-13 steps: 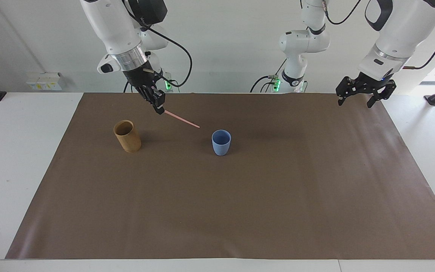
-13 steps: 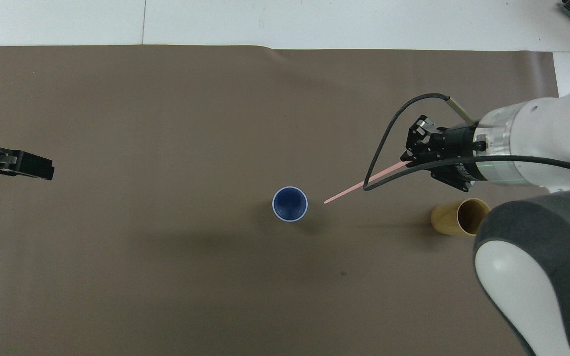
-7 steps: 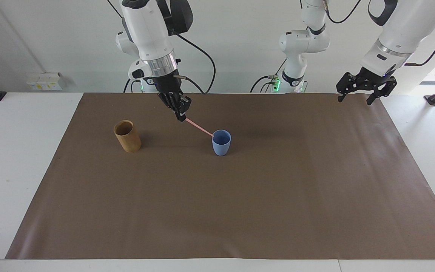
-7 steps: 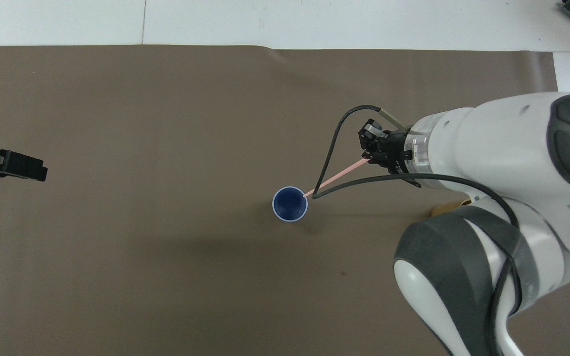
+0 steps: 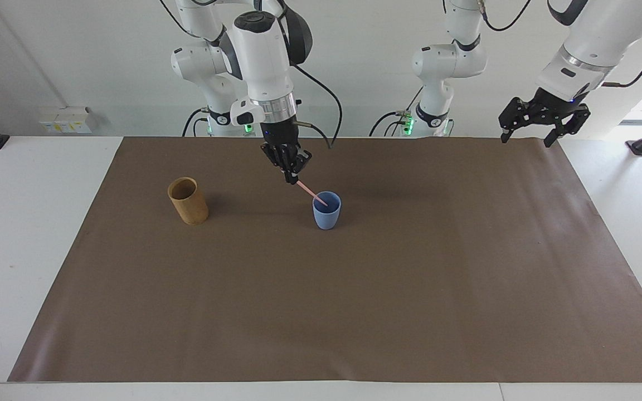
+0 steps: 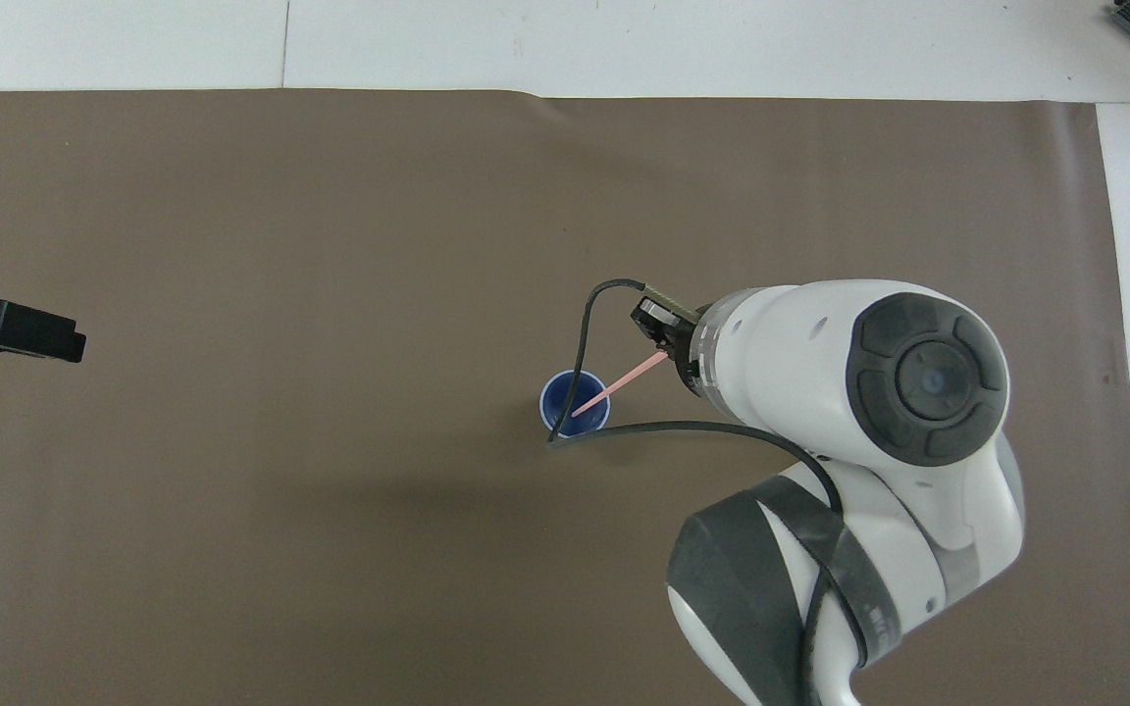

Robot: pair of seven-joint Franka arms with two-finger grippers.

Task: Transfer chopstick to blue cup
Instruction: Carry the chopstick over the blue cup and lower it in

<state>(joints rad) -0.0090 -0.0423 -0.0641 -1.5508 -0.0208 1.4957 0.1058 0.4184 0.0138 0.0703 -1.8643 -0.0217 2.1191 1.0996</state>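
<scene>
The blue cup (image 5: 326, 210) (image 6: 575, 403) stands upright on the brown mat. My right gripper (image 5: 291, 179) (image 6: 664, 350) hangs above the mat beside the cup, toward the right arm's end, shut on the upper end of the pink chopstick (image 5: 312, 195) (image 6: 612, 385). The chopstick slants down from the gripper and its lower tip sits inside the cup's mouth. My left gripper (image 5: 528, 136) (image 6: 75, 346) waits open, raised over the mat's edge at the left arm's end, holding nothing.
A tan bamboo-coloured cup (image 5: 188, 200) stands on the brown mat (image 5: 321, 312) toward the right arm's end; the right arm hides it in the overhead view. A black cable (image 6: 580, 363) loops from the right wrist past the blue cup.
The right gripper carried the chopstick toward the blue cup, and the stick's tip went from short of the cup to inside its mouth. The left gripper rose slightly.
</scene>
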